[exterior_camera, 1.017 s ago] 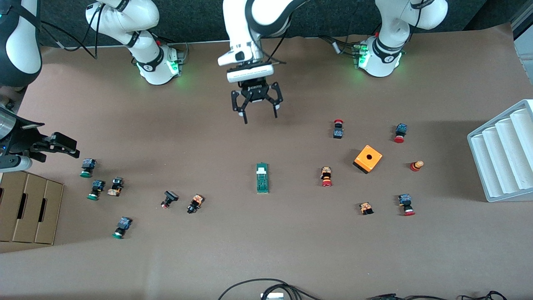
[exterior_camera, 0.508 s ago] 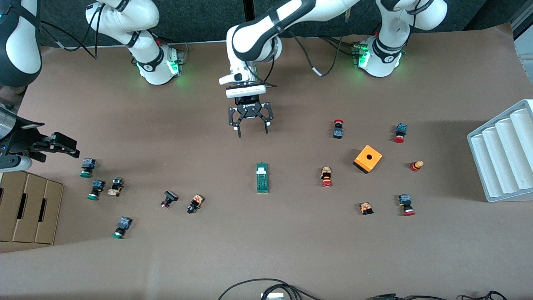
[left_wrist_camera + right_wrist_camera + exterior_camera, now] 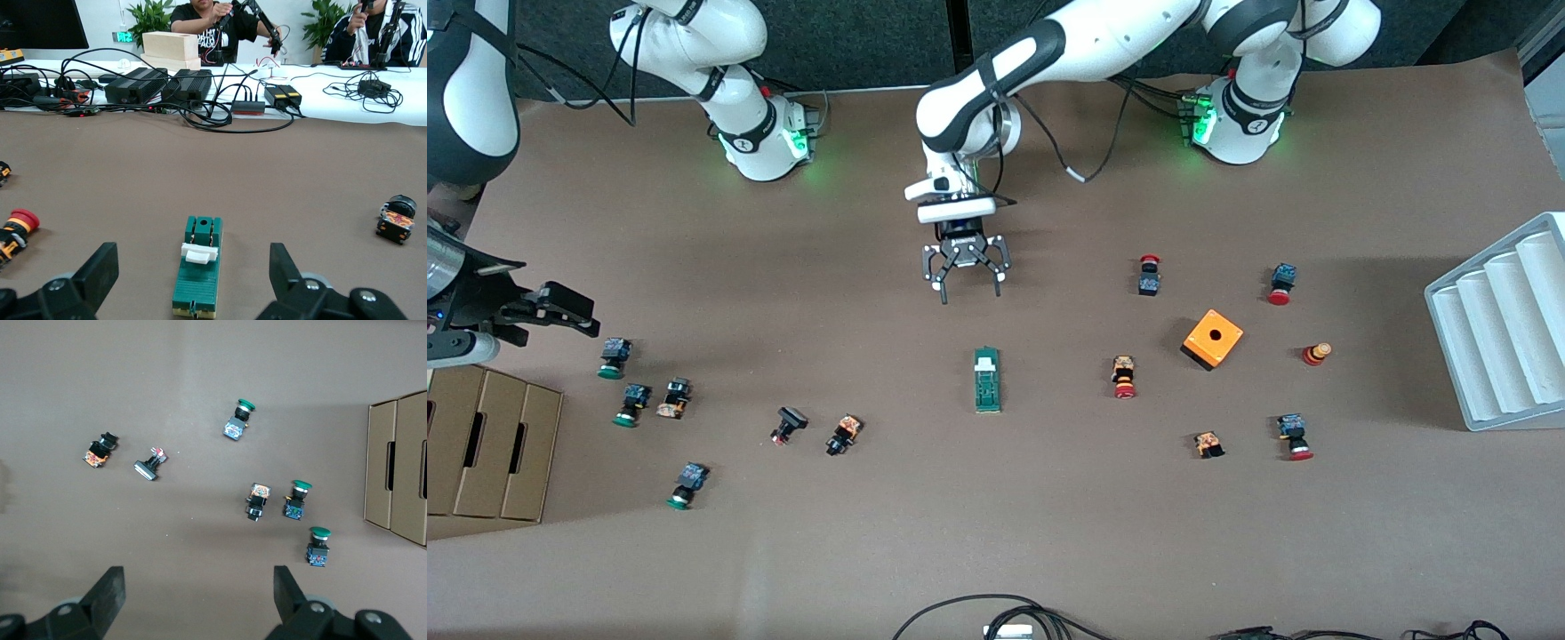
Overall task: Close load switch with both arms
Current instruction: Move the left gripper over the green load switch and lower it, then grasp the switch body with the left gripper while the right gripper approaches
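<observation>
The load switch (image 3: 987,380) is a dark-green block lying flat at the table's middle, its white sliding piece (image 3: 985,362) at the end toward the arm bases. My left gripper (image 3: 971,296) is open and empty, low over bare table between the bases and the switch. In the left wrist view the switch (image 3: 198,277) lies in line with the gap of the gripper (image 3: 192,270), apart from both fingers. My right gripper (image 3: 574,313) is open and empty, waiting over the right arm's end of the table; its wrist view (image 3: 198,593) shows only table between the fingers.
An orange cube (image 3: 1212,339) and red push buttons (image 3: 1124,377) lie toward the left arm's end, by a white rack (image 3: 1503,338). Green push buttons (image 3: 614,357) and cardboard boxes (image 3: 485,443) are at the right arm's end. Cables (image 3: 996,613) lie at the front edge.
My left gripper has come down and moved closer to the load switch, staying open. The right arm and the switch have not moved.
</observation>
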Controlling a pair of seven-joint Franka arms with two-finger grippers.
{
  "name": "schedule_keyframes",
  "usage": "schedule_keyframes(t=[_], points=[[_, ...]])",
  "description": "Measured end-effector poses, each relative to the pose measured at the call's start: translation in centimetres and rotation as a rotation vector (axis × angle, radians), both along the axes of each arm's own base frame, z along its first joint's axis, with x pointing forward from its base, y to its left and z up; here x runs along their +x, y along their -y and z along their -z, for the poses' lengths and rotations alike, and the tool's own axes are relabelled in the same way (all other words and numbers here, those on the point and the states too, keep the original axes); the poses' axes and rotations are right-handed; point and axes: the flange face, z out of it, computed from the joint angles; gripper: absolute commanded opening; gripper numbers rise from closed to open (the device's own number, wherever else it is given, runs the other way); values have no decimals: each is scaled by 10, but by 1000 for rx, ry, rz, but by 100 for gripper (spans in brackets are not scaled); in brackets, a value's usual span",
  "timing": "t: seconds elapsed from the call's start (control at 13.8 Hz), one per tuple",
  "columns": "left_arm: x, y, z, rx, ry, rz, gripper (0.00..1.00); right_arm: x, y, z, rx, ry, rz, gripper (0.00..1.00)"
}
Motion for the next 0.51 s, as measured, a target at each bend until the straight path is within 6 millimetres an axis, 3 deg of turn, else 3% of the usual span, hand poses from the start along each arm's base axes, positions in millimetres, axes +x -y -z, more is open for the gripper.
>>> schedule_keyframes(t=[0.22, 0.36, 0.51], points=[[1, -5, 31, 9, 15, 20, 100, 4, -30, 9, -36, -17, -62, 99], [7, -9, 46, 15, 44, 39, 100, 11, -56, 28, -87, -48, -117, 99], [18, -16, 62, 9, 79, 52, 100, 21, -70, 51, -90, -68, -138, 99]])
